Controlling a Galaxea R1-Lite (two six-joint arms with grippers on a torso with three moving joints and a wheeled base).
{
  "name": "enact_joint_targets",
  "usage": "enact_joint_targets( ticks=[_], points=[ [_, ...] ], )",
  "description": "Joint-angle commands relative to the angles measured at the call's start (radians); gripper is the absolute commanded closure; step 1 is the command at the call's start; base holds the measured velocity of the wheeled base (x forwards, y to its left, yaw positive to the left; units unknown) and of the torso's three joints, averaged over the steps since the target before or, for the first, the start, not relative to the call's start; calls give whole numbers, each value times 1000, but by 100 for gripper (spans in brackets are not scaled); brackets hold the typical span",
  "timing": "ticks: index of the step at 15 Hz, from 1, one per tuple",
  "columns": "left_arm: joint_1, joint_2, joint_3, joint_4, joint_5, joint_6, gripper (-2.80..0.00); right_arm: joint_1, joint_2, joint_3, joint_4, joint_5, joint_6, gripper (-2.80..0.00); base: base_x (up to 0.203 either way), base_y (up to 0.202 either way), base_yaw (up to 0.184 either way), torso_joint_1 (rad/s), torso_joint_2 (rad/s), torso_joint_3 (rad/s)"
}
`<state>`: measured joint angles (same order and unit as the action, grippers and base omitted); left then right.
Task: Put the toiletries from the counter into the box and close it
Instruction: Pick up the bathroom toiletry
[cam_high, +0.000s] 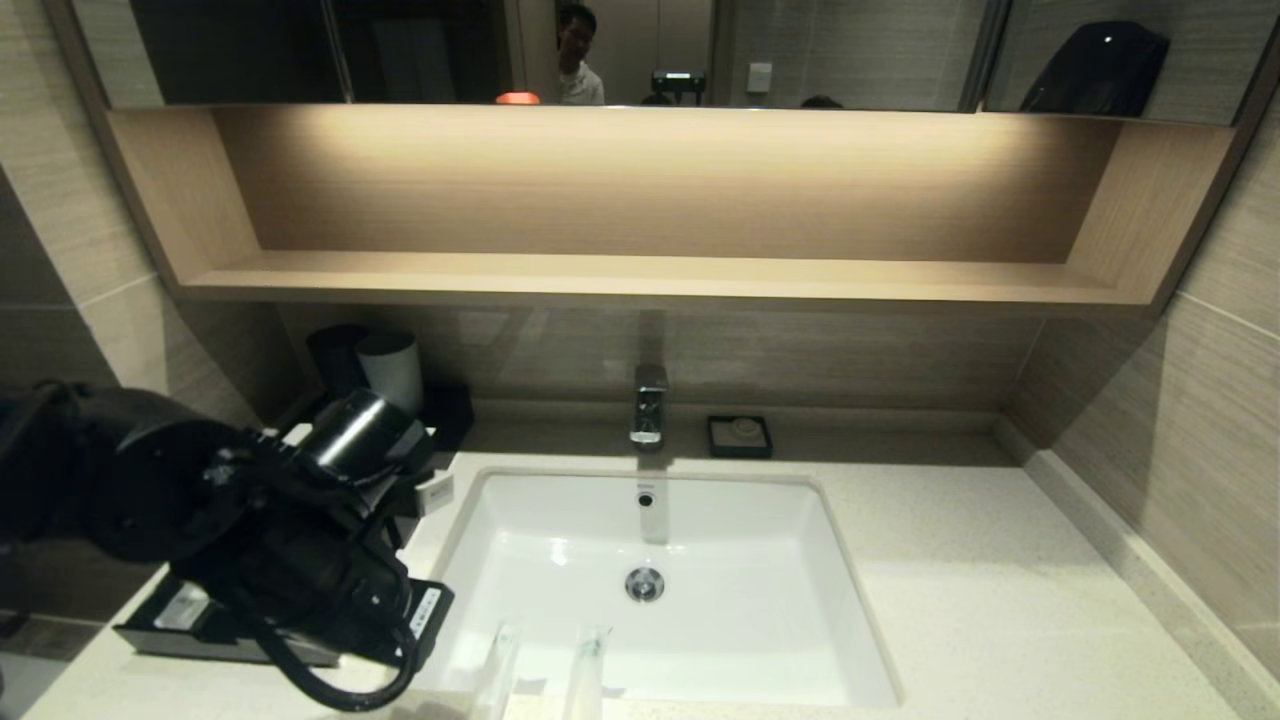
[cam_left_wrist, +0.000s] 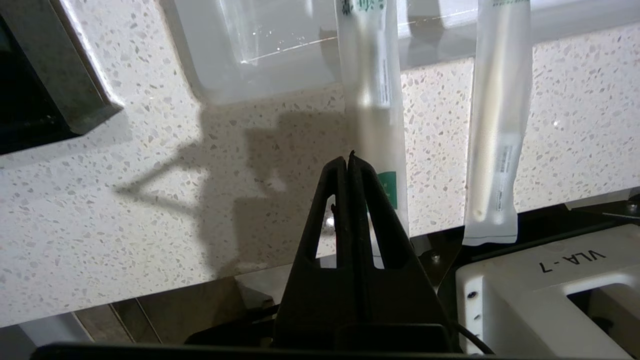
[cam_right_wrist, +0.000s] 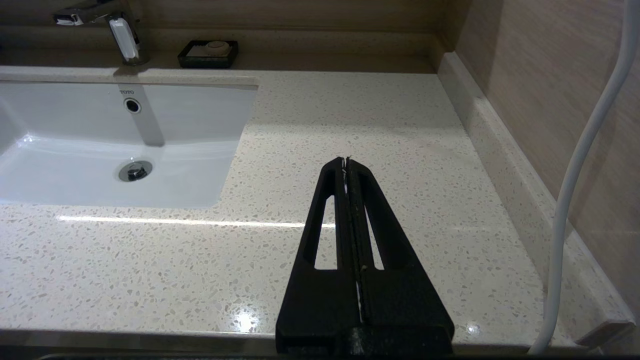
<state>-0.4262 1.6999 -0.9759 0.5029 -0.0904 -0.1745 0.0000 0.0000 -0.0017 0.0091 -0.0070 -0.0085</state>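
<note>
Two toiletries in whitish wrap lie side by side on the counter (cam_high: 960, 560) at its front edge, their far ends reaching over the sink rim: one with a green mark (cam_left_wrist: 372, 100), one with only green print at its far end. In the head view they show at the bottom, the left packet (cam_high: 497, 668) and the right packet (cam_high: 586, 672). My left gripper (cam_left_wrist: 348, 159) hangs shut and empty a hand's width above the counter, beside the near end of the green-marked packet. The black box (cam_high: 165, 625) lies at the left under my left arm (cam_high: 300, 540), mostly hidden. My right gripper (cam_right_wrist: 346, 161) is shut over bare counter right of the sink.
A white sunken sink (cam_high: 800, 500) with a faucet (cam_high: 648, 405) fills the middle. A grey cup (cam_high: 392, 368) stands at the back left, a black soap dish (cam_high: 740, 436) behind the sink. A wooden wall shelf (cam_high: 650, 275) runs above. A white cable (cam_right_wrist: 580, 165) hangs by the right wall.
</note>
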Motion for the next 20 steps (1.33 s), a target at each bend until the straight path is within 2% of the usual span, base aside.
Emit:
enact_joint_targets(
  ticks=[1,9,13,15,20],
  points=[
    [8,103,-121,52,0,1,0,0,0,0,0,-1,-1,0,0,0,0,0,0,0],
    [10,274,-375,224,-8,-7,0,0,-1,0,0,-1,-1,0,0,0,0,0,0,0],
    [-12,338,-411,236,-6,-9,0,0,-1,0,0,-1,-1,0,0,0,0,0,0,0],
    [-23,365,-436,280,-6,-7,0,0,-1,0,0,-1,-1,0,0,0,0,0,0,0],
    [-51,401,-445,285,-6,-9,0,0,-2,0,0,-1,-1,0,0,0,0,0,0,0]
  ],
)
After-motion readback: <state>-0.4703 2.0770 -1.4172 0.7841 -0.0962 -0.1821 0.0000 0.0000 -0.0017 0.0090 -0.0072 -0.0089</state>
